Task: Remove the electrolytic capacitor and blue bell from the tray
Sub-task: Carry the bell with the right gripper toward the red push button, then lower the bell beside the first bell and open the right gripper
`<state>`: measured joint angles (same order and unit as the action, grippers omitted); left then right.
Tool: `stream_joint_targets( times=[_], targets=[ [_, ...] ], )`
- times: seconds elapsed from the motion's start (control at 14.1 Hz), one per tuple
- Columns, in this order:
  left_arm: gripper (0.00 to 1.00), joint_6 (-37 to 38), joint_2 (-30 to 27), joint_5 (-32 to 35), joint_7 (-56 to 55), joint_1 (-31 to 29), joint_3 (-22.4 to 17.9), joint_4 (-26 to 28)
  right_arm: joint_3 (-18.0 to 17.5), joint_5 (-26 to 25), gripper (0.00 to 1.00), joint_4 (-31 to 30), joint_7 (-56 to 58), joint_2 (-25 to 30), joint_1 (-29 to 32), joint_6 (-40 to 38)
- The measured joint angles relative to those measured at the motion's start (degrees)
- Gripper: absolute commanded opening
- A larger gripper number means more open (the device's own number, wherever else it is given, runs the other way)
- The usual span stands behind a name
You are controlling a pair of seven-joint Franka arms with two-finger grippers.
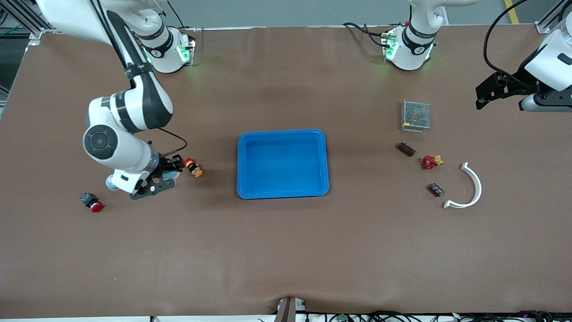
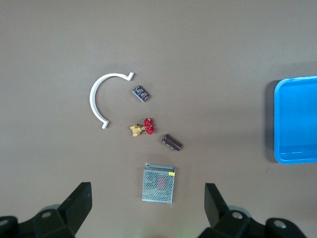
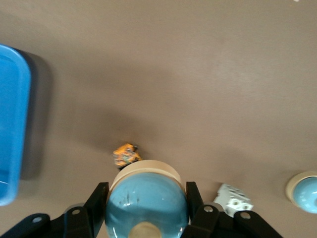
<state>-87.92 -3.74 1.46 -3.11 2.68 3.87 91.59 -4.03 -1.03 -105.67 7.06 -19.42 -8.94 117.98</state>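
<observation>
Right jaws clamped on blue bell (image 3: pixel 146 201), left jaws wide, nothing between.

Glossy blue plastic tray (image 1: pixel 282 136) – matt brown table (image 1: pixel 286 250) – perforated metal box (image 1: pixel 416 116), glossy blue bell (image 3: pixel 146 201)

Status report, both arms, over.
Right gripper shut on blue bell, near blue tray. Left gripper open, waiting above metal mesh box. Nothing in the way.

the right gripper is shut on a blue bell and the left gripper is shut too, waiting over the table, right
Not quite. The right gripper is shut on the blue bell, but the left gripper is open; the left wrist view shows its fingers spread wide, waiting over the table.
</observation>
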Motion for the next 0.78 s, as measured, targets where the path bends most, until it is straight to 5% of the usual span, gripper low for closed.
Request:
stream_joint_targets(
  times=[0.78],
  targets=[
    [1.0,0.0,0.0,0.0,-0.06,0.0,0.0,0.02,-0.01,-2.59,0.5,-9.93,8.31,-4.11,4.19,19.15]
  ],
)
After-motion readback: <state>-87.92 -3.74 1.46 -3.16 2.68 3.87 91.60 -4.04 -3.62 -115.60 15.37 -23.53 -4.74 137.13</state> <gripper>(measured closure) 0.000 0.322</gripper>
